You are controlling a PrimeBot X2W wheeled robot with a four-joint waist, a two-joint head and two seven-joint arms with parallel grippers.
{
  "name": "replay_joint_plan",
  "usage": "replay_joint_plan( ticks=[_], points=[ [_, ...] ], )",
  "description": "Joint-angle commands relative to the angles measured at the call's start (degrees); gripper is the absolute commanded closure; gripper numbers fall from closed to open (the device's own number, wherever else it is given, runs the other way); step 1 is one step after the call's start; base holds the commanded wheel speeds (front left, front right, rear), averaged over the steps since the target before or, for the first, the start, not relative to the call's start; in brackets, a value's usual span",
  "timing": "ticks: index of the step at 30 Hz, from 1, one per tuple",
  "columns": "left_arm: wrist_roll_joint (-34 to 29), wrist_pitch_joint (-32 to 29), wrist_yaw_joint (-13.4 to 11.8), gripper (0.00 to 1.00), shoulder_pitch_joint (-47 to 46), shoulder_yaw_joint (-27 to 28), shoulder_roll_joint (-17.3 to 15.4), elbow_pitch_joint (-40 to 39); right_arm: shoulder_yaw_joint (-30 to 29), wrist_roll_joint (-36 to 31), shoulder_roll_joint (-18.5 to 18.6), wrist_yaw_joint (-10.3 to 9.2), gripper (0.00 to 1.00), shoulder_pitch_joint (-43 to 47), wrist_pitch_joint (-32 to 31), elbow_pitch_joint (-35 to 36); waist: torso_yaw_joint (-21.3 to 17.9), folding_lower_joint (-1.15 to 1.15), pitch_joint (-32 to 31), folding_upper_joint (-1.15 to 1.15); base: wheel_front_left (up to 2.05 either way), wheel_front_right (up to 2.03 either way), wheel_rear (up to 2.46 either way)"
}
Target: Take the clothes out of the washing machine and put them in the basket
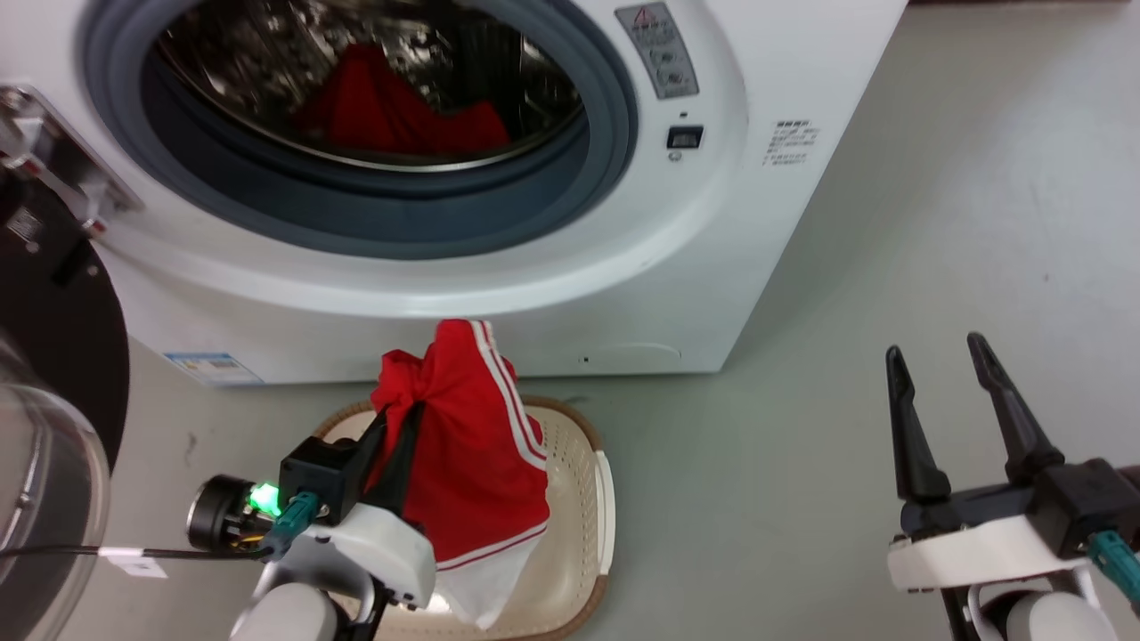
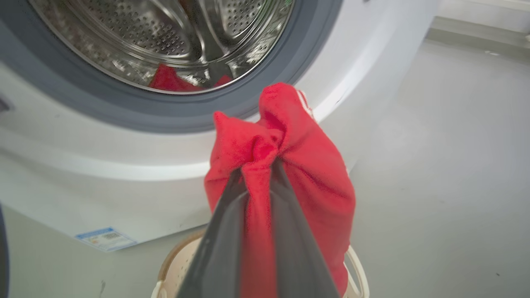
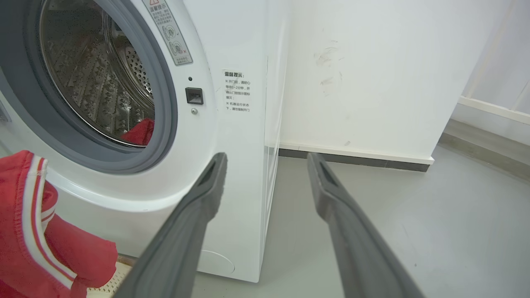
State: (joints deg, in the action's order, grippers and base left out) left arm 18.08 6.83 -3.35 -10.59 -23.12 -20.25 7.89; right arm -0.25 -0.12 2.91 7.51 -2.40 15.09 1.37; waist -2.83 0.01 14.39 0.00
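My left gripper [image 1: 401, 418] is shut on a red garment with white stripes [image 1: 481, 445], holding it above the cream basket [image 1: 588, 481] on the floor; the cloth's lower end hangs into the basket. In the left wrist view that garment [image 2: 290, 165] bunches around my fingers [image 2: 223, 248]. More red clothes [image 1: 392, 116] lie inside the drum of the white washing machine [image 1: 712, 267], whose porthole stands open. My right gripper [image 1: 940, 352] is open and holds nothing, low at the right over bare floor, away from the machine.
The washer's black-framed glass door [image 1: 44, 392] hangs open at the left, close to my left arm. Grey floor [image 1: 935, 223] spreads to the machine's right. A white wall and skirting [image 3: 356, 153] stand behind it.
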Motion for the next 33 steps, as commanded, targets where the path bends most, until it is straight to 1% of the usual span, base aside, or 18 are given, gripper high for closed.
replay_joint_plan(
  ticks=[1, 3, 9, 15, 19, 23, 27, 28, 33],
  points=[
    [0.7, 0.89, 0.34, 1.0, -1.48, 0.02, 1.09, 1.71, -0.16, -0.45, -0.05, -0.04, 0.0, -1.17, 0.12, 0.39, -0.51, -0.01, 3.36, 0.0, 0.0, 0.0, 0.0],
    [0.25, 2.5, 0.7, 1.0, -2.93, -0.36, 1.81, 5.85, -0.35, -0.53, -0.05, -0.04, 0.0, -2.31, 0.12, 0.7, -0.87, -0.01, 5.69, 0.0, 0.0, 0.0, 0.0],
    [0.77, 5.7, 2.83, 1.0, -9.03, -1.05, 4.25, 19.5, -0.76, 0.18, -0.05, -0.04, 0.0, -5.85, 0.12, 1.71, -2.33, -0.01, 13.16, 0.0, 0.0, 0.0, 0.0],
    [-0.01, 7.05, 5.39, 1.0, -17.54, -1.91, 5.9, 33.84, -1.14, 1.33, -0.06, -0.04, 0.0, -9.53, 0.12, 2.66, -3.79, -0.01, 20.76, 0.0, 0.0, 0.0, 0.0],
    [-1.78, 7.38, 6.67, 1.0, -24.02, -3.76, 6.83, 43.06, -1.43, 2.24, -0.06, -0.05, 0.0, -11.98, 0.12, 3.31, -4.69, -0.01, 25.32, 0.0, 0.0, 0.0, 0.0],
    [-2.5, 6.72, 7.85, 1.0, -29.67, -5.02, 7.62, 51.02, -2.26, 2.71, -0.07, -0.04, 0.0, -14.01, 0.12, 3.85, -5.15, -0.01, 29.55, 0.0, 0.0, 0.0, 0.0],
    [-3.91, 4.69, 8.32, 1.0, -34.6, -6.78, 7.95, 57.91, -2.98, 3.06, -0.07, -0.04, 0.0, -15.6, 0.12, 4.4, -5.59, -0.01, 33.31, 0.0, 0.0, 0.0, 0.0],
    [-3.91, 4.69, 8.32, 1.0, -34.6, -6.78, 7.95, 57.91, -2.98, 3.06, -0.07, -0.04, 0.0, -15.6, 0.12, 4.4, -5.59, -0.01, 33.31, 0.0, 0.0, 0.0, 0.0],
    [-5.22, 2.04, 8.96, 1.0, -38.41, -9.13, 8.39, 63.56, -3.39, 3.43, -0.07, -0.04, 0.0, -17.1, 0.12, 4.9, -6.18, -0.01, 36.77, 0.0, 0.0, 0.0, 0.0]
  ],
)
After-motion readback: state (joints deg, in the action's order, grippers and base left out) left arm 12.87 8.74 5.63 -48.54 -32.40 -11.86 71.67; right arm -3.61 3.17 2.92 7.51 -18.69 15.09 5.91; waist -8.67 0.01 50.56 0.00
